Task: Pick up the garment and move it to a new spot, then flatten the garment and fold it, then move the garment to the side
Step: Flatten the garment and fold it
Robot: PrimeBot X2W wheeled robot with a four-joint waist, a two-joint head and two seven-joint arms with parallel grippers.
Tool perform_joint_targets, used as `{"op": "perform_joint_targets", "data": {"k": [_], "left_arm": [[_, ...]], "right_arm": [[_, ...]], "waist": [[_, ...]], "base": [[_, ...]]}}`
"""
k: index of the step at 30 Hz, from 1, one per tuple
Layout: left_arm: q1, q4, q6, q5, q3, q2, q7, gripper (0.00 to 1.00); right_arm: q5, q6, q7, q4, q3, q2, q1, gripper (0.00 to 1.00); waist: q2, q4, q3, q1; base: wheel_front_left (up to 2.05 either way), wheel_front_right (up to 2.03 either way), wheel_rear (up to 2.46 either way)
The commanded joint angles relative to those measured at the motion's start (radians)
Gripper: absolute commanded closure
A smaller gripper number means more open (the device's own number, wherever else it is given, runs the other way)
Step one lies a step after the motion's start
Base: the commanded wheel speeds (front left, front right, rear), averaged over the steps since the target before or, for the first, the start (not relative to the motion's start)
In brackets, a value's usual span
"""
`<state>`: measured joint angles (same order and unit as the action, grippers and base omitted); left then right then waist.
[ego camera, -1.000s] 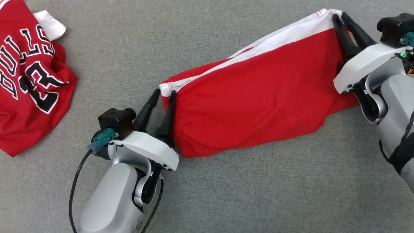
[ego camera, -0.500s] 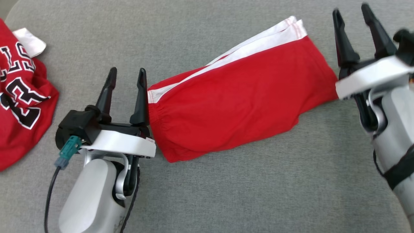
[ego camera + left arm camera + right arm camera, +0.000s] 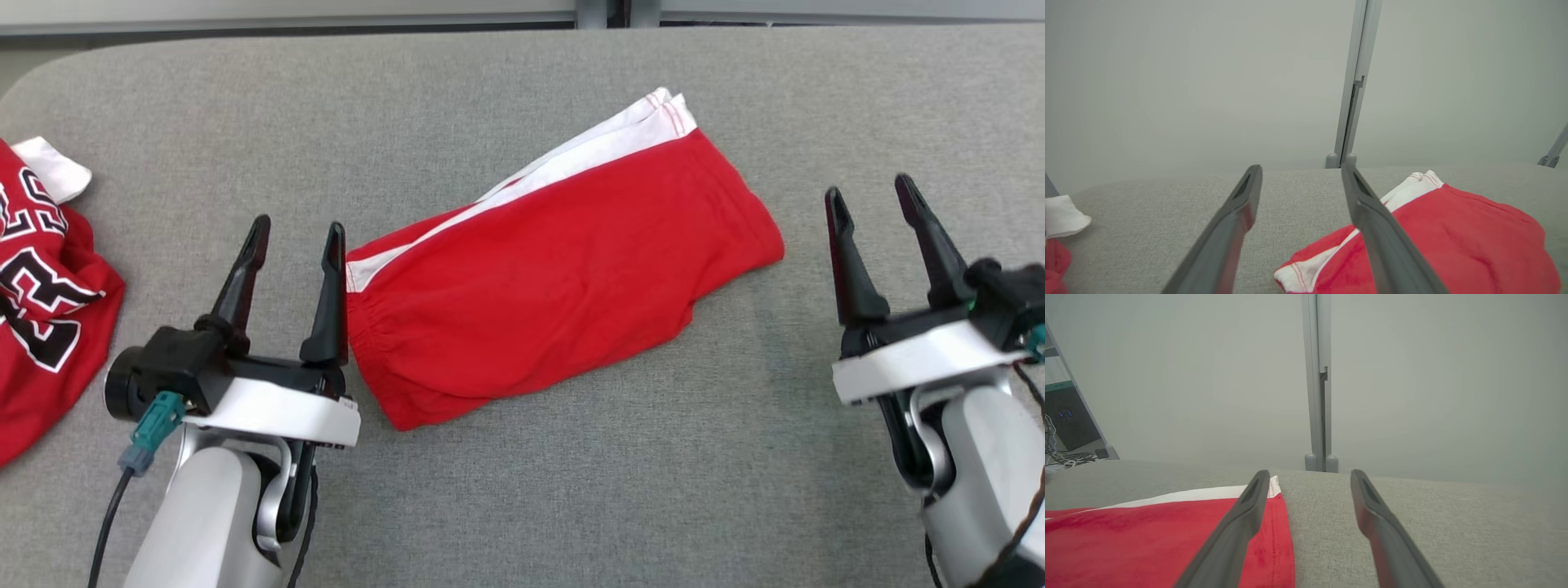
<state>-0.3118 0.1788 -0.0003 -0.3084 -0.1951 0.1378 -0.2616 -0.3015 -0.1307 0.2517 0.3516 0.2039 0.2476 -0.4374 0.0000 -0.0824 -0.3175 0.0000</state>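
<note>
Red folded shorts with white side stripe point(image 3: 555, 278) lie mid grey fabric bench point(image 3: 571, 490). My left fingers point(image 3: 330, 282) and right fingers point(image 3: 846, 257) flank them, spread and empty, probably to leave the fold undisturbed.

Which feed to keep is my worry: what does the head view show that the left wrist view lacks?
Head view adds the open right tool and the black lettering on the jersey. Left wrist view adds a slanted metal strut by the wall. Both share the open left tool, the red shorts on the grey surface, and the jersey's white corner.
</note>
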Motion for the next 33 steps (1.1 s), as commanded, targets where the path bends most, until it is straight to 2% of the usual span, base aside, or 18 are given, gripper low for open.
{"op": "perform_joint_targets", "data": {"k": [1,9,16,33], "left_arm": [[0.013,0.004,-0.005,0.005,0.007,0.002,-0.004,0.00],[0.056,0.022,-0.014,0.018,0.015,-0.001,-0.004,0.00],[0.079,0.050,-0.016,0.018,0.017,0.005,-0.004,0.00],[0.071,0.096,-0.010,-0.002,0.008,0.008,0.000,0.00]], "right_arm": [[0.014,0.000,-0.015,-0.021,-0.012,-0.003,0.035,0.00],[0.056,0.000,-0.082,-0.182,-0.086,-0.058,0.225,0.00],[0.078,0.000,-0.128,-0.262,-0.101,-0.084,0.291,0.00],[0.085,0.000,-0.158,-0.320,-0.121,-0.094,0.314,0.00]], "waist": [[0.0000,0.005,0.014,0.0000],[0.0000,0.019,0.054,0.0000],[0.0000,0.030,0.072,0.0000],[0.0000,0.033,0.075,0.0000]], "base": [[0.00,0.00,0.00],[0.00,0.00,0.00],[0.00,0.00,0.00],[0.00,0.00,0.00]]}}
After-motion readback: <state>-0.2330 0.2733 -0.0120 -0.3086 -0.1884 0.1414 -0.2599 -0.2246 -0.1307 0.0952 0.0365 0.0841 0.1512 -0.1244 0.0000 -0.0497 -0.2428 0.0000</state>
